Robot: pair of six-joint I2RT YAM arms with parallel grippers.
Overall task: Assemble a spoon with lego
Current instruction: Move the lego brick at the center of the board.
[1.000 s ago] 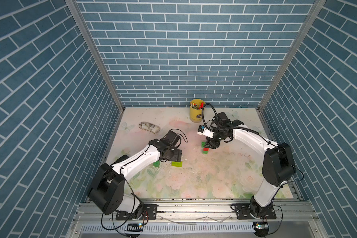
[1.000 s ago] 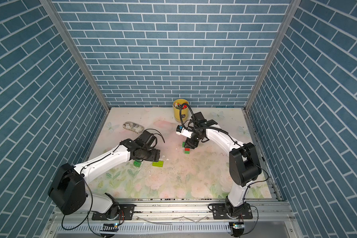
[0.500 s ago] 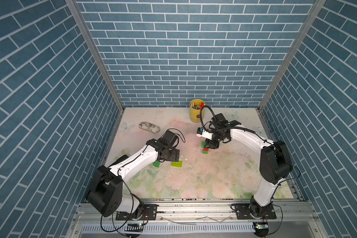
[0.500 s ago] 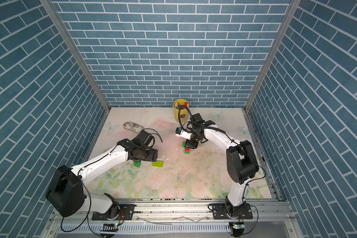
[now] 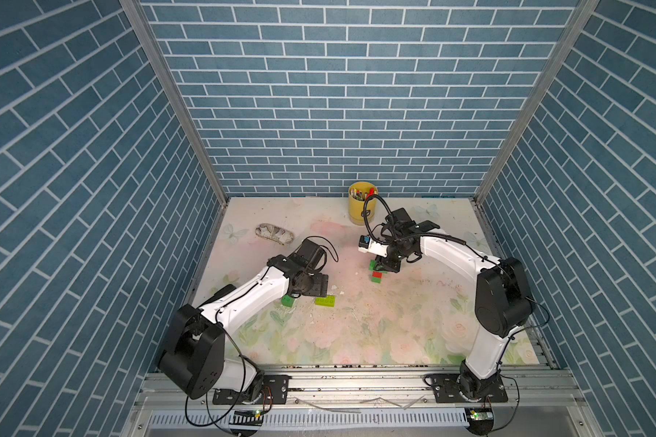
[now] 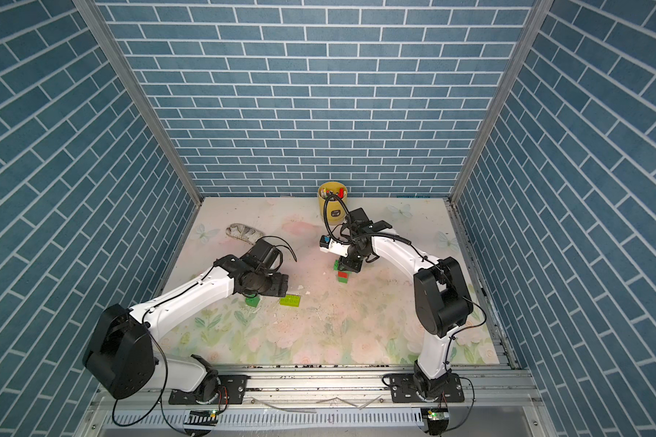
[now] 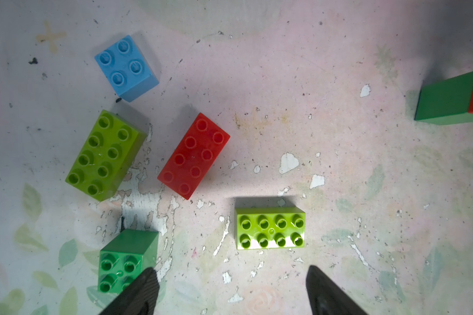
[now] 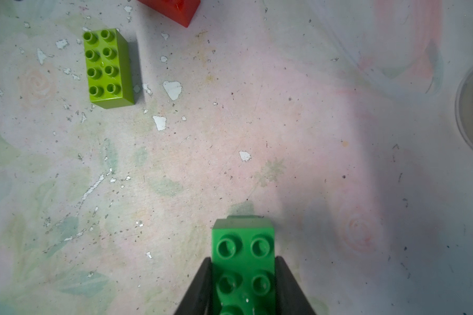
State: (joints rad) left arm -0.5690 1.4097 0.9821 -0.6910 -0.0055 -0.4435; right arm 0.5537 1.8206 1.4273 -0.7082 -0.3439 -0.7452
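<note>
Right gripper (image 8: 243, 259) clamps one dark-green brick (image 8: 243, 237); left gripper (image 7: 230, 270) gapes above two lime bricks (image 7: 105, 155) (image 7: 270, 231), one red brick (image 7: 194, 156), one blue brick (image 7: 126, 66), one green square (image 7: 126, 256).

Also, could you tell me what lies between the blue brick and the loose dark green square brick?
A lime oblong brick, studs up, in the left wrist view.

dark-green brick (image 8: 243, 261): studs showing, clamped between right fingers (image 8: 198, 289) | lime oblong brick (image 7: 270, 231): studs up, just ahead of left fingers (image 7: 141, 293) | dark-green square brick (image 7: 126, 259): partly behind one left finger | red oblong brick (image 7: 194, 156), second lime brick (image 7: 104, 155), light-blue square brick (image 7: 126, 66): farther ahead, apart
</note>
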